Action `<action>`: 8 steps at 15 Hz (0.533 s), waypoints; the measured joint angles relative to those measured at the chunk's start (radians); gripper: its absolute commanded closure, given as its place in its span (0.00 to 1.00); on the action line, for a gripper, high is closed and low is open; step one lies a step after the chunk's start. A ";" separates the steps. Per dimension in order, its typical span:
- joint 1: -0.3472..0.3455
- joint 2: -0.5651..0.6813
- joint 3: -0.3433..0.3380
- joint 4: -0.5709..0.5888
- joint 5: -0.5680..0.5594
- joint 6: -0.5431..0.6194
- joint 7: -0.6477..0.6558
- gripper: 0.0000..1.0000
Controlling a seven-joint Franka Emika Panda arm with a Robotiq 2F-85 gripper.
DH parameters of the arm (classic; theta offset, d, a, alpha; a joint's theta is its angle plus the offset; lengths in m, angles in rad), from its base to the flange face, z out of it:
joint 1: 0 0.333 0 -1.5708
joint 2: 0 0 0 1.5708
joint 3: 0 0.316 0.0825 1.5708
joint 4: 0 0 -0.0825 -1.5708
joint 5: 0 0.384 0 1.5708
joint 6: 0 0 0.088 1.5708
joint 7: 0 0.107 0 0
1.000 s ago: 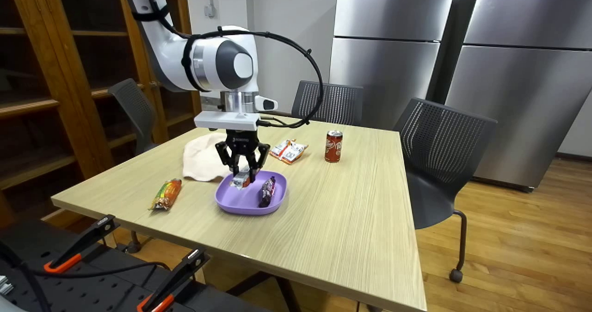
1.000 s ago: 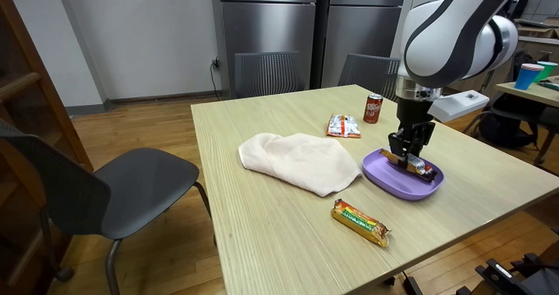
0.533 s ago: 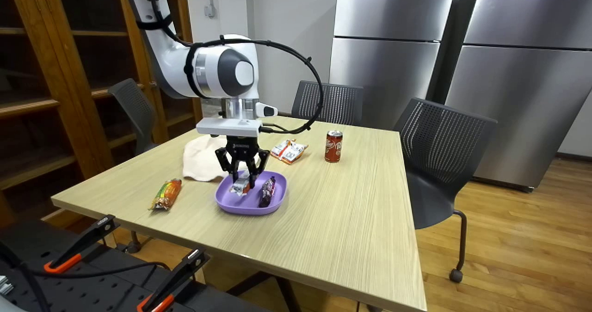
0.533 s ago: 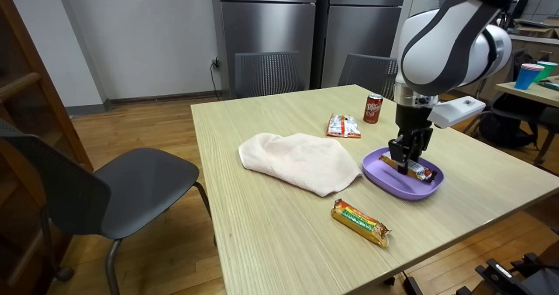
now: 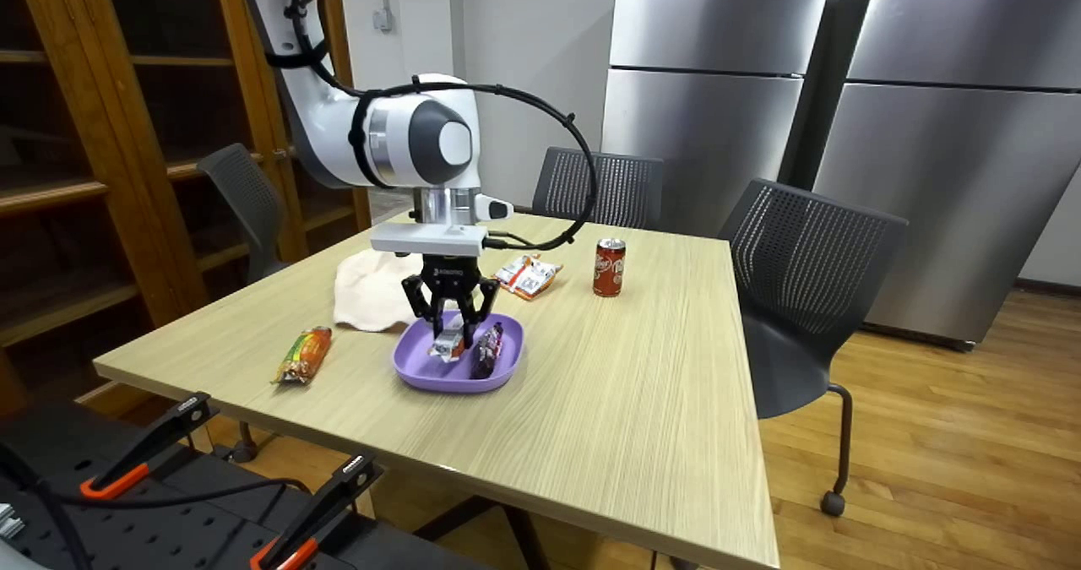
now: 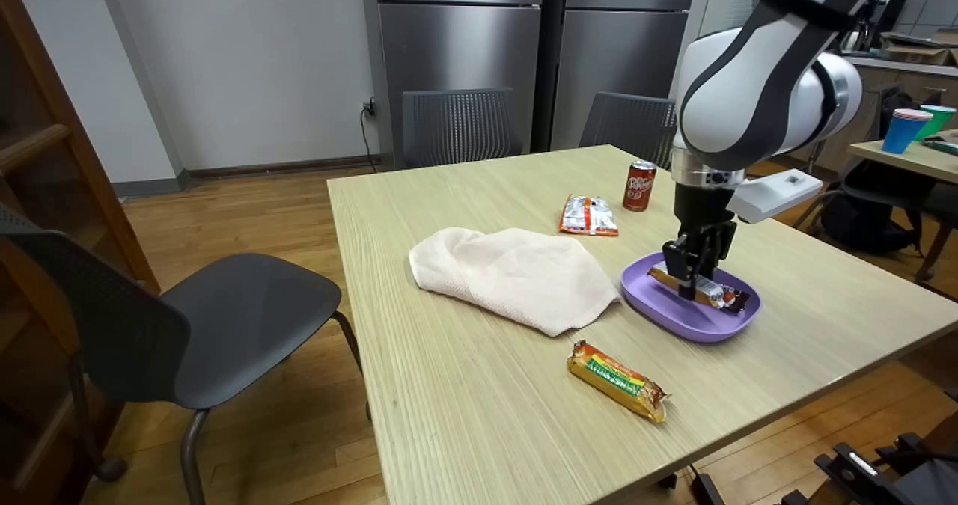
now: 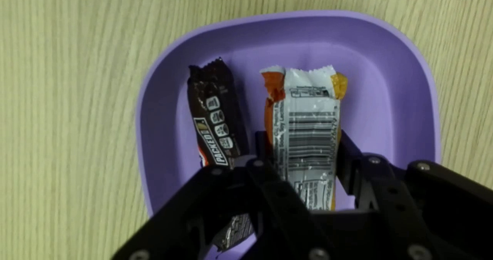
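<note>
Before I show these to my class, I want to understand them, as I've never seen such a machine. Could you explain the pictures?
The machine is a white-and-grey jointed robot arm ending in a black two-fingered claw. Two pictures are taken from outside the robot; the close-up looking down is taken from its wrist.

On the pale wood-grained table are a pale pinkish cloth, a dark red metal can, a flat white-and-orange packet, an orange-and-yellow wrapped bar and a purple rounded tray.

In the tray lies a dark brown wrapped bar. Beside it, the claw grips a white barcoded wrapped bar; whether that one touches the tray, I can't tell.
</note>
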 measured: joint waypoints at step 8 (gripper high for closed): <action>-0.001 0.020 -0.011 0.018 -0.012 -0.001 0.000 0.12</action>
